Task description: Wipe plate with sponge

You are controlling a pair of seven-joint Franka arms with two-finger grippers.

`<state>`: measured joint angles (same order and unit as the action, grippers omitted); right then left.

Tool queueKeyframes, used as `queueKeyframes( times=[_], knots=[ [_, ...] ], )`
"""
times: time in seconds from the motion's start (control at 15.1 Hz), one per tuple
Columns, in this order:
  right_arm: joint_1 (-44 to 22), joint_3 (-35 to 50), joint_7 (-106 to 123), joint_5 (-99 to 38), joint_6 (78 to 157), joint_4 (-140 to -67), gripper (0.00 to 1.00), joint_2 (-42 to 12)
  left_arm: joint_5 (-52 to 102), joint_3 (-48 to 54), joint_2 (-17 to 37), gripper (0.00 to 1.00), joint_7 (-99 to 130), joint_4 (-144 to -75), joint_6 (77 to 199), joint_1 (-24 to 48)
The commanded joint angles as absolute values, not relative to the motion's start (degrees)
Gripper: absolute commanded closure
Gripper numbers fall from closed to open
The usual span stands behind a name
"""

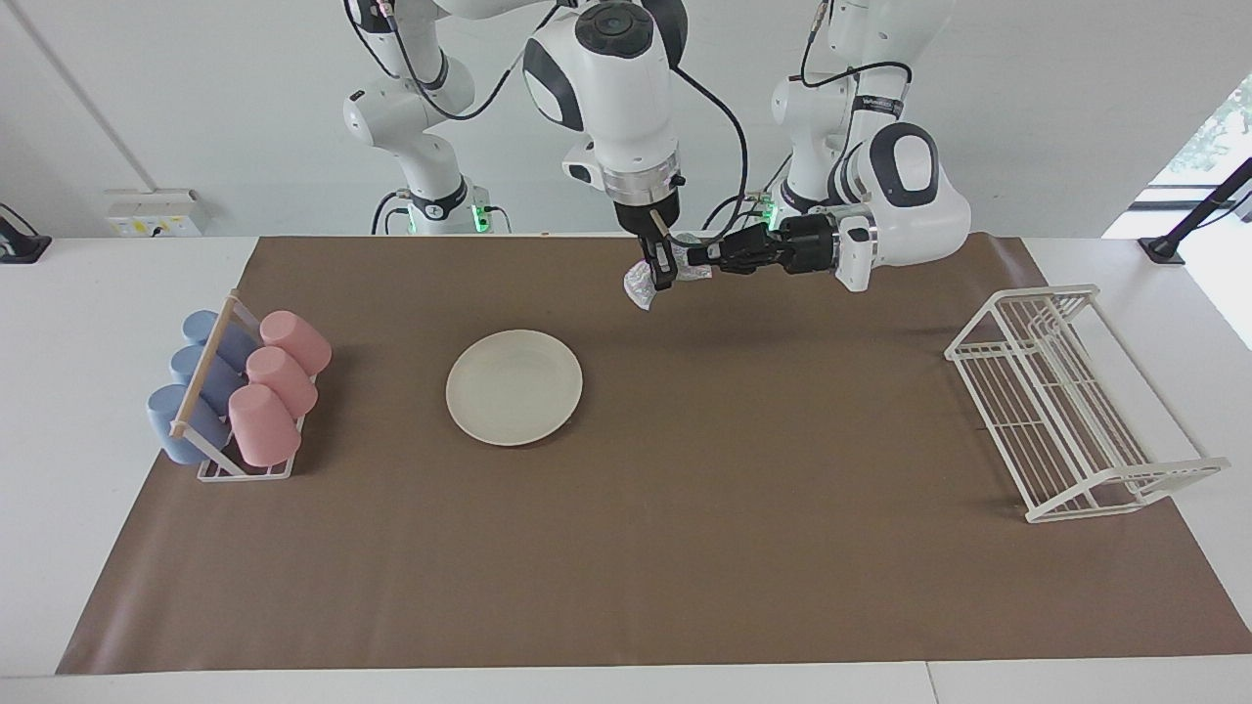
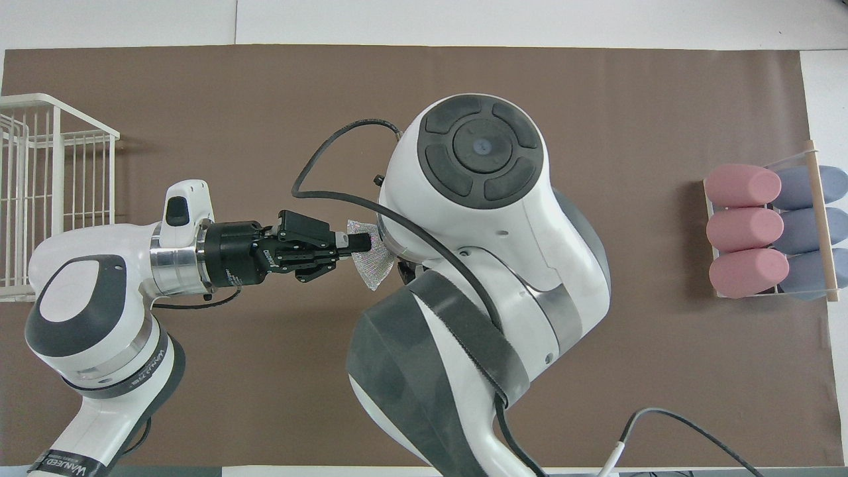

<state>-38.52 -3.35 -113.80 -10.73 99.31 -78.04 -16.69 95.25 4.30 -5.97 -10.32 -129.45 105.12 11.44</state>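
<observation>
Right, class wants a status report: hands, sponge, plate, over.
Left hand shut on sponge, held in the air. Right hand at the sponge too, pointing down. Plate lies apart, untouched; nothing in the way.

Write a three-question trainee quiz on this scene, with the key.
1. True or false: the sponge is lying on the plate.
2. Which grippers meet at the sponge? A) only the left gripper B) only the right gripper C) both
3. Fill in: the rack of cups stands at the ____ arm's end of the table.

Key: 1. False: the sponge is up in the air between the two grippers, and the plate lies bare on the brown mat. 2. C. 3. right.
</observation>
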Motion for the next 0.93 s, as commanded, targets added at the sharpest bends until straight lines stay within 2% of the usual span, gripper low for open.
queueKeyframes(
  times=[0.0,0.07,0.2,0.27,0.53,0.73,0.86],
  knots=[
    [-37.79,-2.99,-114.26,-11.78,100.63,-79.8,1.0,-15.38,96.5,3.78,-6.68,0.68,-11.69,-130.69,106.78,13.45],
    [-37.71,-2.99,-114.26,-11.86,100.81,-79.72,1.0,-15.47,96.5,3.78,-6.77,0.14,-11.6,-130.69,106.96,13.8],
    [-37.36,-3.08,-114.08,-11.51,102.21,-79.72,1.0,-15.47,96.5,3.78,-6.94,0.09,-10.9,-130.69,107.58,14.24],
    [-37.44,-3.25,-113.73,-10.99,102.3,-79.72,1.0,-15.56,96.5,3.78,-6.94,0.0,-10.9,-130.69,107.67,14.24],
    [-36.48,-3.69,-104.71,-9.33,101.52,-81.55,1.0,-14.86,96.24,3.6,-6.94,0.0,-10.55,-130.69,107.67,13.8],
    [-34.11,-3.6,-96.53,-7.74,102.91,-89.53,1.0,-11.62,95.28,3.52,-7.47,0.0,-8.71,-130.61,107.75,13.01],
    [-31.92,-3.6,-93.09,-7.73,110.78,-100.66,1.0,-7.49,90.29,3.43,-7.73,0.0,-6.52,-129.82,107.93,10.82]
  ],
)
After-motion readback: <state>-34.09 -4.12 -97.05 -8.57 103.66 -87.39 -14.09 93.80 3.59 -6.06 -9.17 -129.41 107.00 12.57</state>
